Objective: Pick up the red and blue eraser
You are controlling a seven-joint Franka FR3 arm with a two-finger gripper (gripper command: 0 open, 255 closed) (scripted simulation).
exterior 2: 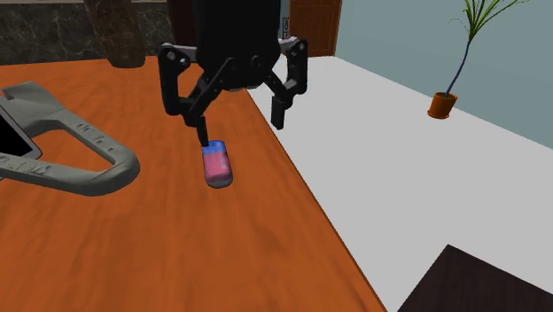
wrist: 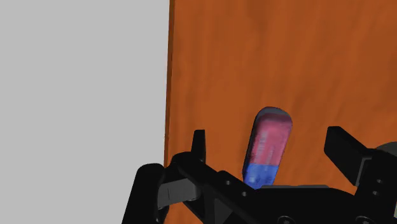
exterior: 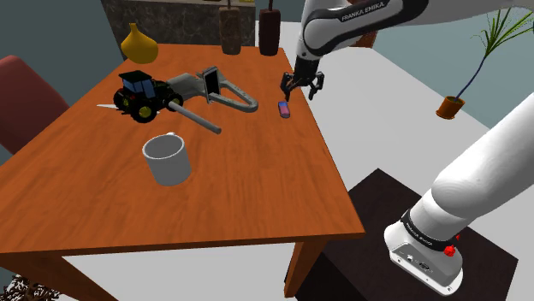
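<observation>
Orange-brown wood fills most of what I see: the table [exterior: 257, 197] runs away from my stand [exterior: 368, 248], with pale grey floor beyond its edge. My gripper [exterior: 303, 89] hangs over the table's far part, near the edge on the shoulder view's right. Its black fingers [exterior 2: 279, 106] are spread wide and clasp nothing.

The eraser [exterior: 283, 109] lies flat on the wood just below my hand and close to that same edge. It is a small rounded bar, pinkish red along most of its length with a blue end. In the wrist view the eraser [wrist: 270, 143] sits in the gap between my two fingers [wrist: 199, 145], with bare wood on either side of it, the blue end towards my palm. From the second exterior view one fingertip [exterior 2: 204, 135] lines up with the blue end of the eraser [exterior 2: 217, 165]; I cannot tell whether it touches.

Further along the table, towards the shoulder view's left, lie a grey handled tool [exterior: 214, 90], a blue and black toy tractor [exterior: 139, 92], and a pale mug [exterior: 166, 159] nearer the middle. A yellow gourd-shaped vase [exterior: 139, 44] stands at the far edge. A potted plant [exterior: 450, 106] stands on the floor, well apart from the table.
</observation>
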